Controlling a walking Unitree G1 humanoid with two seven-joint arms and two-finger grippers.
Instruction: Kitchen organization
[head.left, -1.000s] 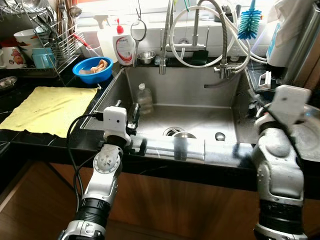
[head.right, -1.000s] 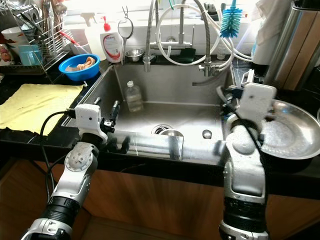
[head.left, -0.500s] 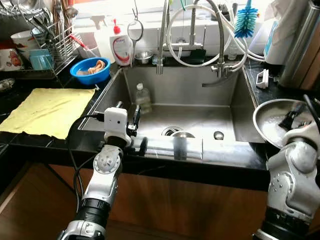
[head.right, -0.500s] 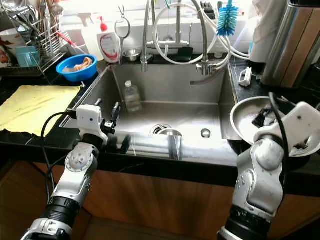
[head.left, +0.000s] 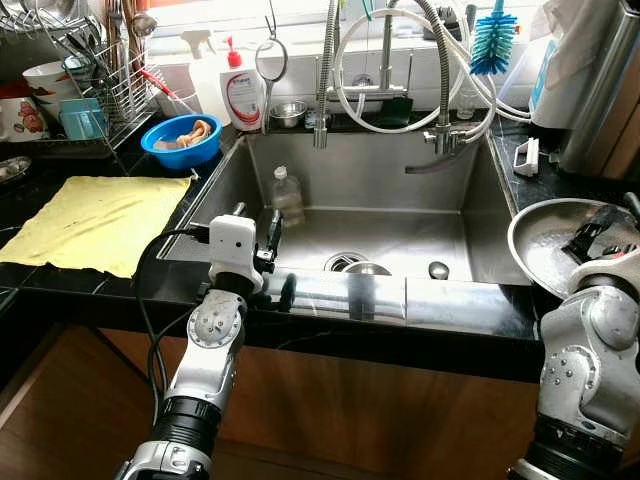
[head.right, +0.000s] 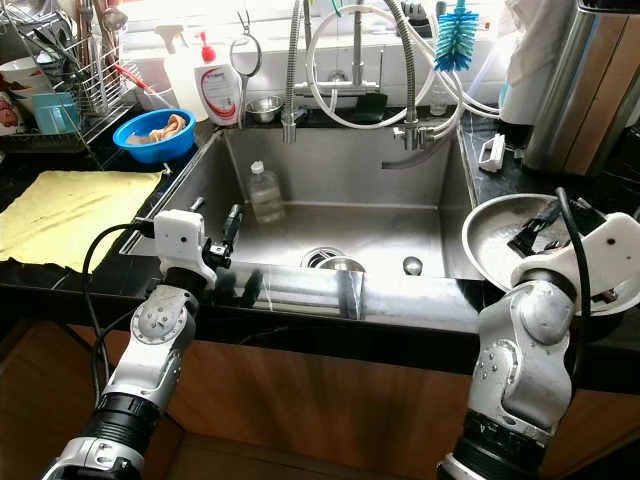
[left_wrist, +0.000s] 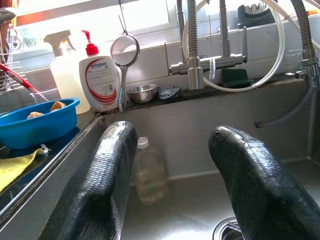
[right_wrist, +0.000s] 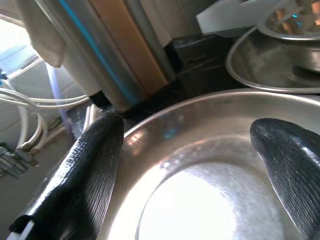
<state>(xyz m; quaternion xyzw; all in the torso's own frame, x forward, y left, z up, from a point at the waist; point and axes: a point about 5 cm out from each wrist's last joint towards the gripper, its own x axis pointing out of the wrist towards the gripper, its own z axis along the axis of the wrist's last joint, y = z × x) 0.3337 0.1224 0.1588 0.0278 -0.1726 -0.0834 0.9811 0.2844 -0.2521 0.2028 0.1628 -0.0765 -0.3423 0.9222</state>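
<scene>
**Hovering over the big silver bowl beside the sink**

Standing at a black counter (head.left: 100, 290), the robot looks down at a big steel sink (head.left: 370, 190). The sink is the biggest thing here. A bendy tap with white hoses (head.left: 400, 70) stands behind it, and a blue bottle brush (head.left: 497, 45) hangs near the tap.

To the robot's left, a yellow cloth (head.left: 95, 220) lies flat on the counter. Behind the cloth sits a dish rack (head.left: 100, 70) with cups and spoons in it. A blue bowl (head.left: 182, 140) sits just beside the sink's back left corner, with something orange inside.

On the robot's right, a wide silver bowl (head.right: 500, 235) rests on the counter, just beside the sink. The right gripper (right_wrist: 200, 165) is over this bowl. Its two black fingers (right_wrist: 85, 170) are spread wide apart and hold nothing, and the shiny inside of the bowl shows between them. A tall steel bin (head.right: 580, 90) stands behind the bowl.

The left gripper (left_wrist: 180, 185) is at the front left edge of the sink and points toward the back wall. Its fingers (left_wrist: 105, 185) are also spread apart and empty.

Inside the sink, a small clear bottle (head.left: 288, 195) stands upright near the back left corner. A white soap bottle with a red pump (head.left: 243, 90) and a small steel cup (head.left: 291, 113) sit on the ledge behind the sink.
</scene>
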